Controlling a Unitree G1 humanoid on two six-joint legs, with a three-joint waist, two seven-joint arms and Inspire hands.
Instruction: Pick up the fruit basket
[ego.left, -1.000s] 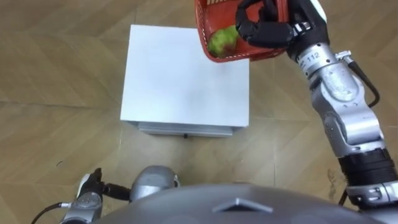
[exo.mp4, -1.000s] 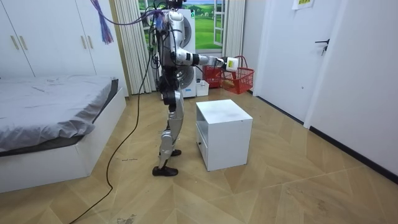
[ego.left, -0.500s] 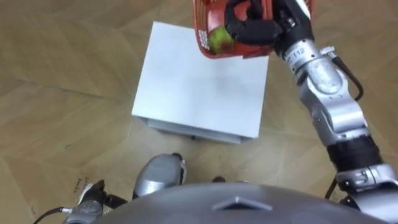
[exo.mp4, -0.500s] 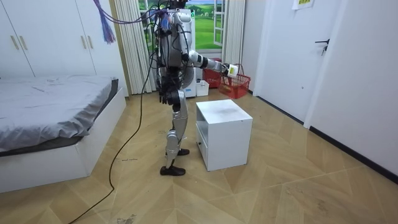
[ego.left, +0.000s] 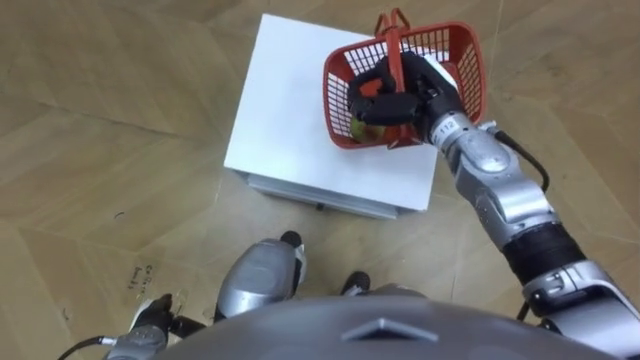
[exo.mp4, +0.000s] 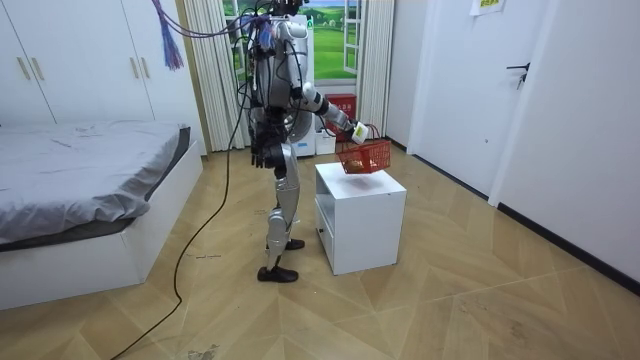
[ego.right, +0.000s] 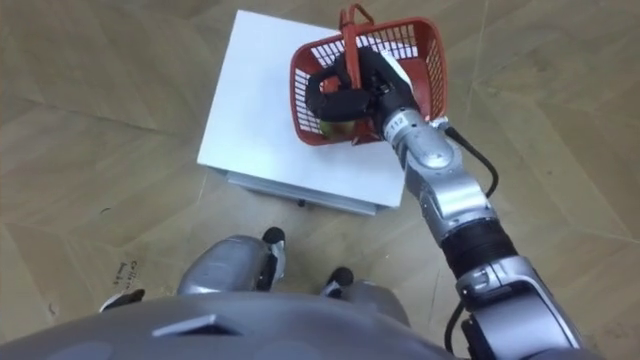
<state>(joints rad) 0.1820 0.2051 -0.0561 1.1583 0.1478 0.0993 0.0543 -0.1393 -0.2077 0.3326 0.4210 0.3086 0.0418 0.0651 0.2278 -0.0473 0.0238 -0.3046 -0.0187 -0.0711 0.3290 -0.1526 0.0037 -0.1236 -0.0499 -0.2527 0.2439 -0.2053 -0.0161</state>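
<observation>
While the right hand (ego.left: 410, 95) clasps the red basket (ego.left: 465, 70) by its handle (ego.left: 393, 35), fruit (ego.left: 358, 130) lies half hidden.

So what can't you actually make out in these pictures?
Fruit: mostly hidden in both eye views by the right robot hand and the basket wall; its kind is unclear.
Left robot hand: too small in the room view, cut off at the left eye view's bottom edge.

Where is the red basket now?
In the left eye view, the red basket hangs from the right hand over the far right part of the white cabinet.
</observation>
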